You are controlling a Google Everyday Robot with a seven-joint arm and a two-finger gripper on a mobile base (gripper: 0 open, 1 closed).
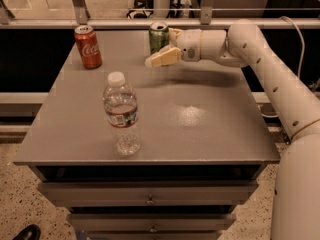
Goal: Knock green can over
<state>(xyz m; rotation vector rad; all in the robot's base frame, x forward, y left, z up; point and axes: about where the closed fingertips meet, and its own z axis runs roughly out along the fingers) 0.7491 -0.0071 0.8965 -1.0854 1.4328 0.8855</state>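
Note:
The green can point(158, 37) stands upright at the far middle of the grey table point(200, 124), olive-green with a silver top. My gripper point(165, 48) reaches in from the right on the white arm point(260, 59) and sits right against the can. One pale finger point(162, 59) crosses in front of the can's lower right side; the other lies behind it at the can's right edge. The can sits between or just beside the fingers.
A red Coca-Cola can point(88, 46) stands upright at the far left of the table. A clear plastic water bottle point(121, 114) stands near the front left. A metal rail point(150, 21) runs behind the table. Drawers point(150, 194) are below the tabletop.

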